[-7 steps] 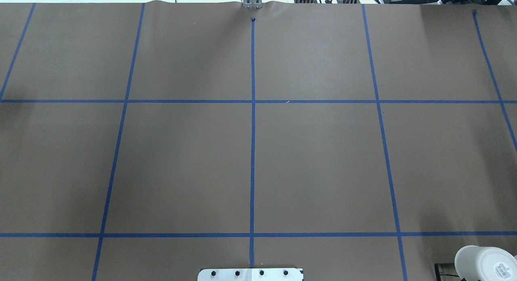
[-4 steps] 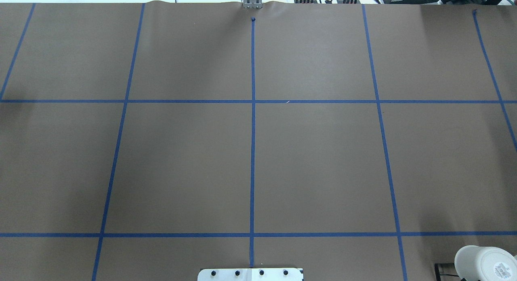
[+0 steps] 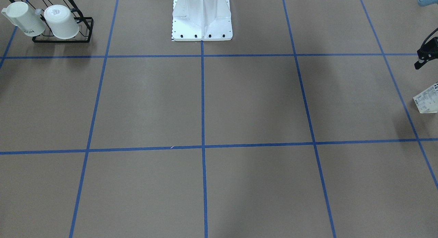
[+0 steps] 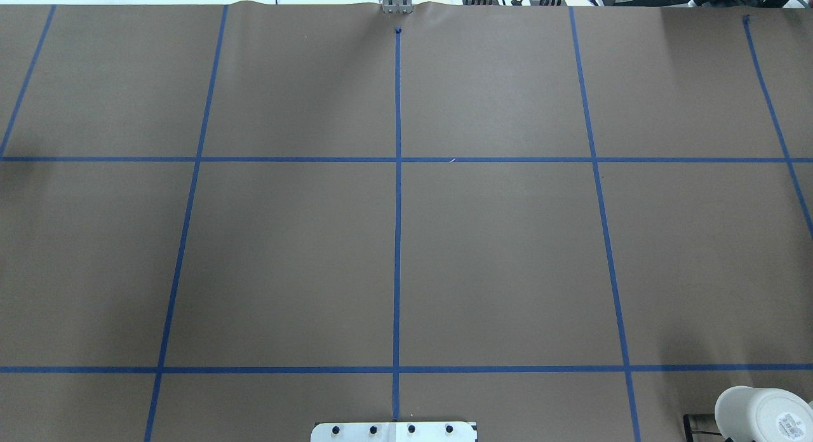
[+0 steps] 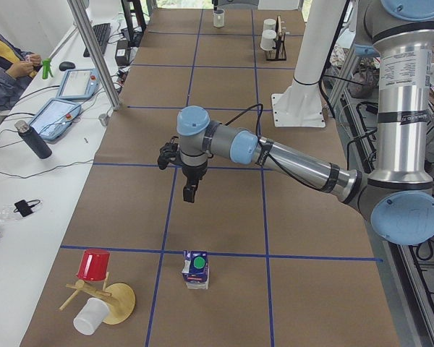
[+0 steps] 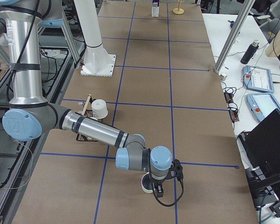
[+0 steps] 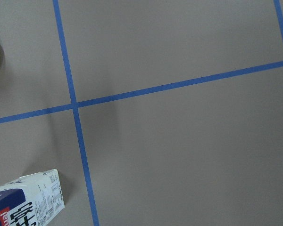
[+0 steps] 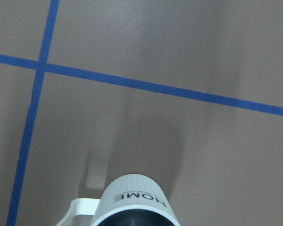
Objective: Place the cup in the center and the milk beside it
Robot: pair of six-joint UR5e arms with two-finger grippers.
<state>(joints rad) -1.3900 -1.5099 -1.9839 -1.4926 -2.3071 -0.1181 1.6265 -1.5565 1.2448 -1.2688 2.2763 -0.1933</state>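
Observation:
The cup, a white mug with "HOME" lettering and a dark inside, sits at the bottom edge of the right wrist view. In the exterior right view it is right under my right gripper; I cannot tell if that gripper is open or shut. The milk stands upright, green cap up, and also shows in the left wrist view and the front view. My left gripper hovers apart from it, farther along the table; I cannot tell its state. The center is bare.
A black rack with two upside-down white mugs stands near the white base plate; one mug shows in the overhead view. A red cup and a white cup sit at a wooden stand beside the milk.

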